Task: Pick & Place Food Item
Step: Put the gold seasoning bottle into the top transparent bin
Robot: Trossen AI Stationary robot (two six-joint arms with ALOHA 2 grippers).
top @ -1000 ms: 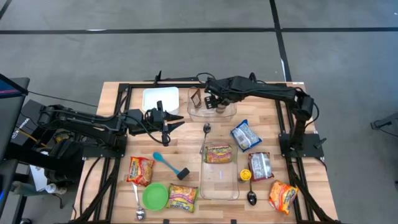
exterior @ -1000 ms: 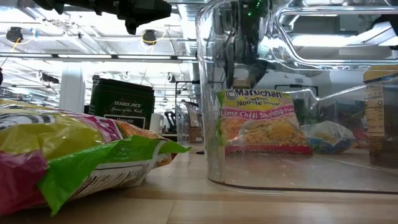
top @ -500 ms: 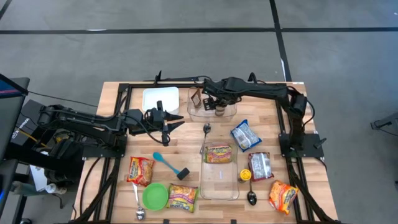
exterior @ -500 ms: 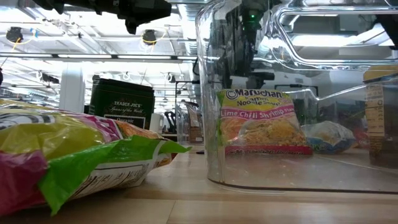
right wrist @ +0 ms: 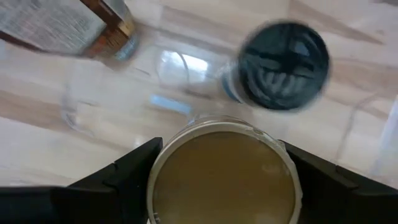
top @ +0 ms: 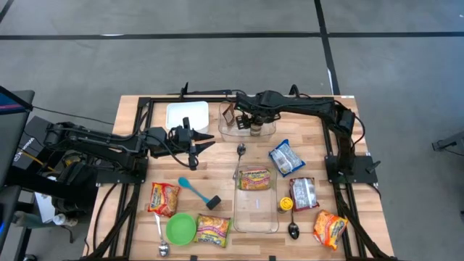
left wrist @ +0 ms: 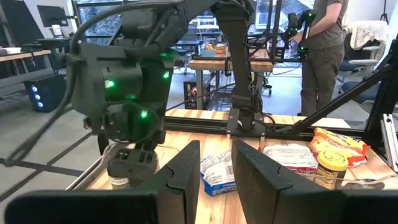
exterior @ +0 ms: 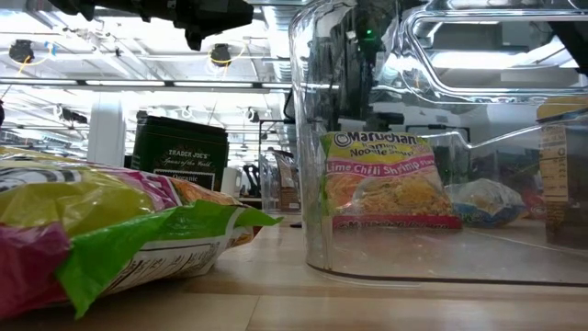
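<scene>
Two arms in frame. Right gripper (top: 250, 123) is lowering above the clear square container (top: 267, 133) at the table's (top: 217, 170) far edge, fingers (right wrist: 134, 165) spread wide on either side of a jar with a gold lid (right wrist: 225, 171); contact with the lid can't be confirmed from the wrist view. Dark-capped jar (right wrist: 283, 65) stands in that container, with a brown box (right wrist: 65, 22) also inside. Left gripper (top: 197, 145) hovers over the table left of that container, near the white tray (top: 187, 114), fingers (left wrist: 186, 171) partly apart, nothing between them. Ramen pack (top: 254, 179) lies in the long clear bin (top: 255, 214) mid-table. More ramen packs (top: 164, 198) sit loose at the near left, beside a green bowl (top: 180, 228) and a blue spatula (top: 194, 190).
</scene>
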